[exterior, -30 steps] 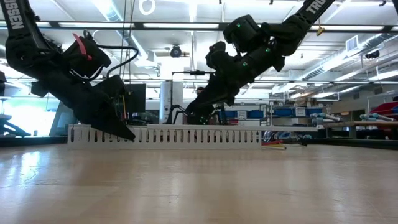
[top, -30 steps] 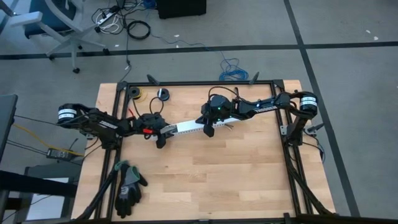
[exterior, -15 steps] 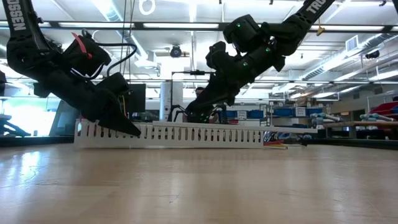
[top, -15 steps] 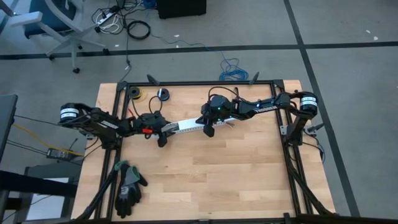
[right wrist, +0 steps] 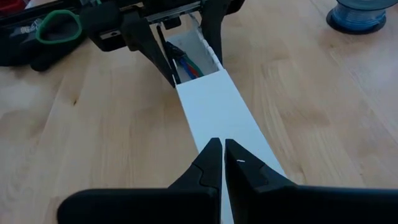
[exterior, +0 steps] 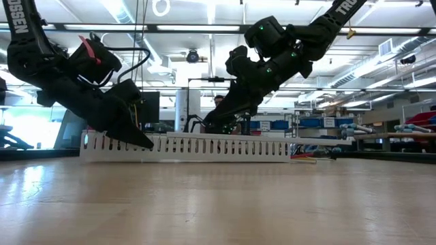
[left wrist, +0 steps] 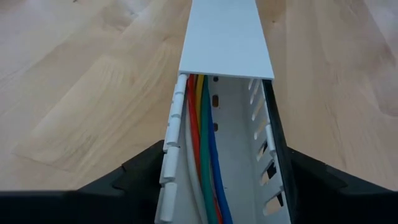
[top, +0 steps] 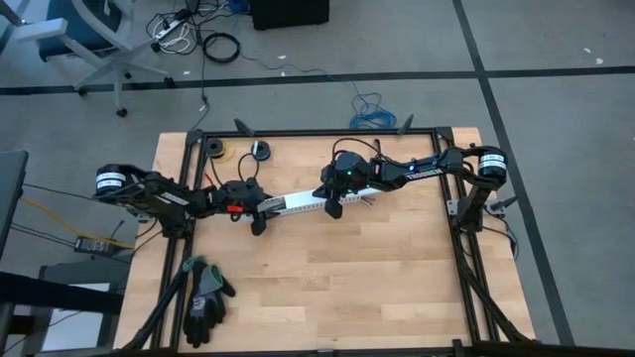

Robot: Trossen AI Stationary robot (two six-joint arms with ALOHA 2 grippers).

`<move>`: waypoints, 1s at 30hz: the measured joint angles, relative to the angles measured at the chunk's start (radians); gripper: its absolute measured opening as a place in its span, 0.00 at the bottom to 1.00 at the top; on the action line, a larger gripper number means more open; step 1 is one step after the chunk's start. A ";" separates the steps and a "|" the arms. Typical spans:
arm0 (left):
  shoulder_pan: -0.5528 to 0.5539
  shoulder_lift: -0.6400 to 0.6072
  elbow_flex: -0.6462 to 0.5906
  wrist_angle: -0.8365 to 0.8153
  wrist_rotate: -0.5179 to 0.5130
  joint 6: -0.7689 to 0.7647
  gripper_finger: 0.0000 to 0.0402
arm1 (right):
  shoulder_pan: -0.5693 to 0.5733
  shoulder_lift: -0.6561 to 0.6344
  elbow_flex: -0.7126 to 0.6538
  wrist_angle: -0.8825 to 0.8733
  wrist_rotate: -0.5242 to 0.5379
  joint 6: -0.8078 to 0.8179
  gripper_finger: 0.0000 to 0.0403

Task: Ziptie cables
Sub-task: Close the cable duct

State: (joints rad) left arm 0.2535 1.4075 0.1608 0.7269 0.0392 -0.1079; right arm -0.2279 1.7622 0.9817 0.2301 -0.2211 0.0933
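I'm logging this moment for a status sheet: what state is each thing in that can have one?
White slotted duct: lying on the table, left end slightly raised.
Duct cover: partly on, left end of the channel uncovered.
Cables: laid inside the channel, running under the cover.
Left gripper: part open, fingers astride the duct's open end.
Right gripper: shut, fingertips held above the cover.
Black gloves: lying unused at the table's front left.

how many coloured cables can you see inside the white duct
4: red, yellow, green and blue cables lie side by side along the open white slotted duct; its lid may hide more.
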 joint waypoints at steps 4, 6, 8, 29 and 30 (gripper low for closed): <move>0.000 0.000 0.000 -0.007 0.001 -0.007 0.67 | 0.000 0.000 0.000 0.000 0.000 0.000 0.02; 0.000 0.000 0.000 -0.012 0.001 -0.011 0.67 | 0.000 0.000 0.000 0.000 0.000 0.000 0.02; 0.000 0.000 0.000 -0.015 0.001 -0.011 0.67 | 0.000 0.000 0.000 0.000 0.000 0.000 0.02; 0.000 0.001 0.000 -0.011 -0.028 -0.081 0.68 | 0.000 0.000 0.000 -0.017 0.000 0.000 0.02; 0.000 0.001 0.000 -0.012 -0.028 -0.081 0.69 | 0.000 0.000 0.000 -0.017 0.000 0.000 0.02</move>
State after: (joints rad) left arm 0.2535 1.4082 0.1604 0.7145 0.0116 -0.1886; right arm -0.2279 1.7618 0.9817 0.2127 -0.2213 0.0937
